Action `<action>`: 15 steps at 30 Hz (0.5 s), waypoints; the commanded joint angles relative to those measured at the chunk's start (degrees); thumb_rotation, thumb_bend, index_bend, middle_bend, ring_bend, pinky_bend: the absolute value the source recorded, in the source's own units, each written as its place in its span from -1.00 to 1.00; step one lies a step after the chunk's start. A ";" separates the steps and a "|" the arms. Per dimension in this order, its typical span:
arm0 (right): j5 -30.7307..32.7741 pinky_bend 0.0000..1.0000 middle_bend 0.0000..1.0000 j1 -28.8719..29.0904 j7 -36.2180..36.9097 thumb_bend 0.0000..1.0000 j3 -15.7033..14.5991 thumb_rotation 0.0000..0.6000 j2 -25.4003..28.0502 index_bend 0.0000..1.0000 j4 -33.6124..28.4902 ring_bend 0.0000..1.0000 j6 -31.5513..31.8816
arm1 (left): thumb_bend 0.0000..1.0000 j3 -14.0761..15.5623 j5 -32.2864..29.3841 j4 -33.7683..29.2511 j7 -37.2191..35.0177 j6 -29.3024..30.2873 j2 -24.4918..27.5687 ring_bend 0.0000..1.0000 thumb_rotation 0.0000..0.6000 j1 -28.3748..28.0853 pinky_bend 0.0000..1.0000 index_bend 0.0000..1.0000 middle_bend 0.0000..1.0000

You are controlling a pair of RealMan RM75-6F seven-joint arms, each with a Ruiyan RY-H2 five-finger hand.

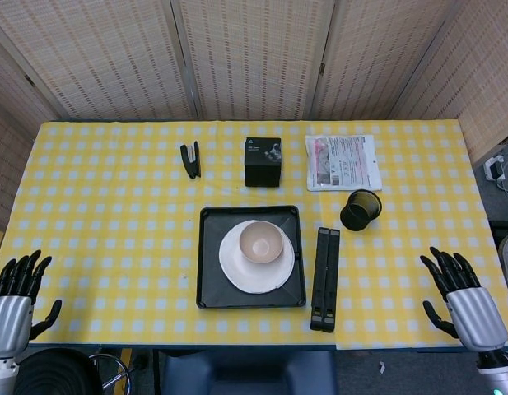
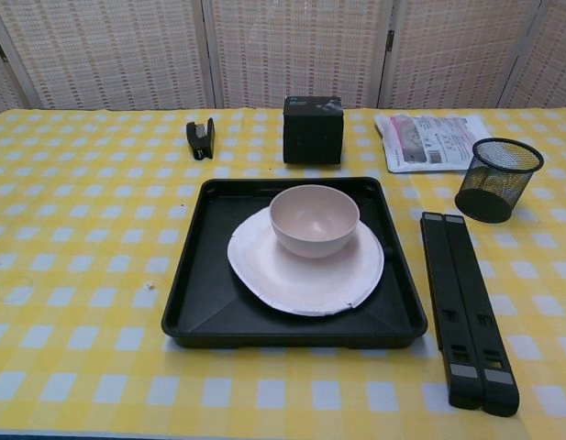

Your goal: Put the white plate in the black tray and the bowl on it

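Observation:
The black tray lies at the table's front middle. Inside it sits the white plate, and the pale bowl stands upright on the plate's far part. My left hand is at the table's front left corner, fingers spread, holding nothing. At the front right edge my right hand is likewise spread and empty. Both hands are far from the tray and appear only in the head view.
A black folded stand lies right of the tray. Behind it are a mesh pen cup, a printed packet, a black box and a stapler.

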 commanded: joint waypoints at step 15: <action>0.52 -1.00 -1.00 0.51 -1.53 -0.14 -0.39 1.00 -0.18 -1.00 -0.40 -1.00 -0.58 | -0.23 -1.95 0.38 -6.98 2.65 -6.73 5.16 -1.00 1.00 2.99 -1.00 -0.80 -0.93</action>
